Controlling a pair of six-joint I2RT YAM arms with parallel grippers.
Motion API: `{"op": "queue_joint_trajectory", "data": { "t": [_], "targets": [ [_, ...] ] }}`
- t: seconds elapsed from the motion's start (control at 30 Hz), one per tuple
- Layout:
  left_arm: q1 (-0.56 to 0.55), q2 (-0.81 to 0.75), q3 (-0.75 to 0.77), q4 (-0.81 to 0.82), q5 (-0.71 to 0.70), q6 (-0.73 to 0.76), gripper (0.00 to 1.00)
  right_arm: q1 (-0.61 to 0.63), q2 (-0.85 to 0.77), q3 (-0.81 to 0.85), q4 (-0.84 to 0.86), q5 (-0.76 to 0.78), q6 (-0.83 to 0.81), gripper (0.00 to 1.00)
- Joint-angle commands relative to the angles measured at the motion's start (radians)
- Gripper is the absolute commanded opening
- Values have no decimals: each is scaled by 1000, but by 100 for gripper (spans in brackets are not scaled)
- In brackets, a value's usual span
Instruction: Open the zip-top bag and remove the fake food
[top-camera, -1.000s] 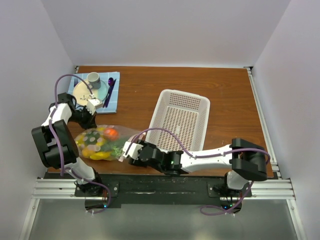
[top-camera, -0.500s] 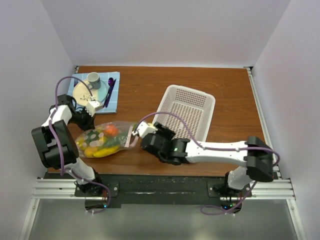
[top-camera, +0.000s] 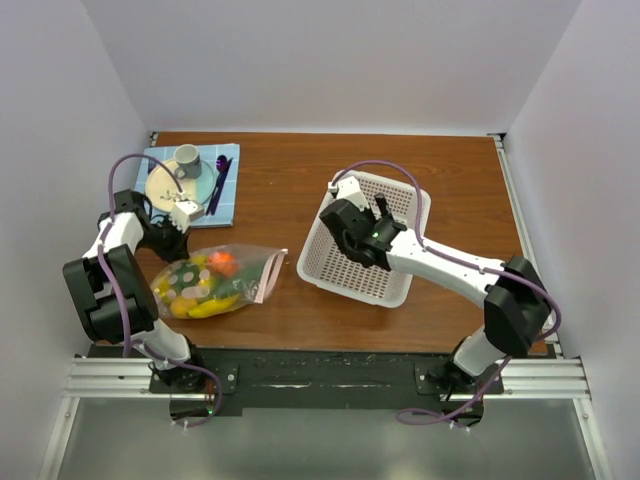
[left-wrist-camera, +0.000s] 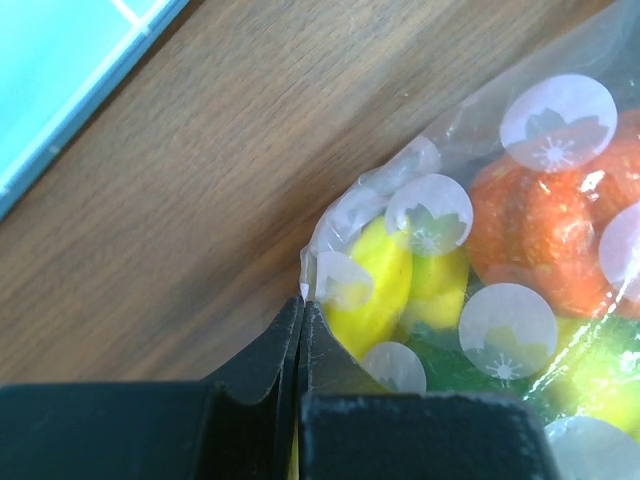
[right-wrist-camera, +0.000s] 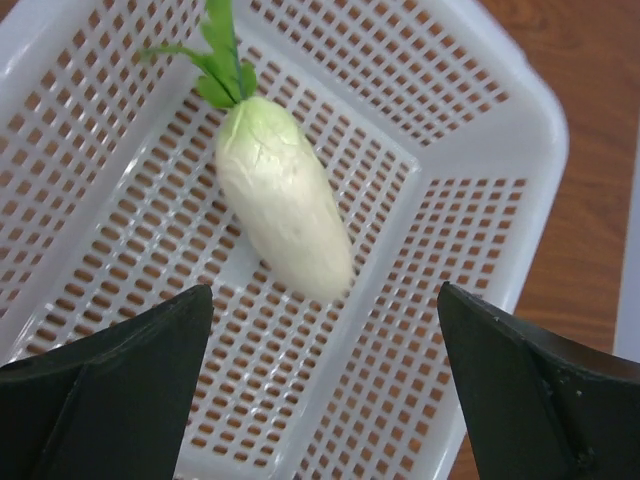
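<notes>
Okay, the right claw (right-wrist-camera: 322, 292) is wide open and holds nothing, hanging over the basket (top-camera: 418, 205). Its two fingers (right-wrist-camera: 120, 370) show at the left and right edges of the right wrist view. Between them, a white radish (right-wrist-camera: 280, 205) with green leaves lies on the basket floor, tilted, leaves toward the far wall. It touches neither finger.

I see the left claw (left-wrist-camera: 300, 325) closed, tips pressed together on the corner film of the bag (top-camera: 262, 270). The bag lies flat on the worktop (top-camera: 300, 170) at near left, a small gap from the basket. Its pinkish zipper strip (top-camera: 270, 280) is at the end facing the basket. I can't tell from above whether the zipper is open.

The rest of the food (top-camera: 200, 290) is inside the bag: an orange tomato (top-camera: 222, 264), yellow pieces and something green. In the left wrist view the yellow and orange pieces press against the dotted film, right beside the claw tips.

At far left sits a blue mat (top-camera: 230, 205) with a plate (top-camera: 160, 188) and a cup (top-camera: 187, 155) on it.
</notes>
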Motion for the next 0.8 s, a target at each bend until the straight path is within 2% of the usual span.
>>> {"op": "queue_joint_trajectory", "data": {
  "t": [0.0,0.1,0.17,0.3,0.43,0.47,0.53,0.57,0.63,0.77],
  "targets": [
    [-12,-37,46,2,-27,-144,0,-4,-19,105,-53,-123,144,99],
    [-58,-78,54,29,-90,-249,0,-2,15,145,-55,-230,167,99],
    [-78,-106,52,69,-122,-327,0,-2,23,137,-7,-245,178,99],
    [-81,-155,80,56,-105,-363,0,-2,53,150,116,-317,161,99],
    [-79,-178,101,-4,-93,-345,10,-4,299,367,9,-318,149,99],
    [-79,-184,103,-24,-96,-331,18,-2,335,446,-43,-305,149,99],
    [-72,-207,95,-30,-108,-317,25,-2,406,487,-58,-288,146,99],
    [-67,-215,86,-29,-112,-306,30,-2,412,478,-36,-268,141,99],
    [-56,-232,74,-27,-116,-299,33,-5,409,415,-4,-265,129,99],
    [-53,-218,46,-17,-125,-285,29,-4,334,278,49,-269,123,99]
  ]
}}
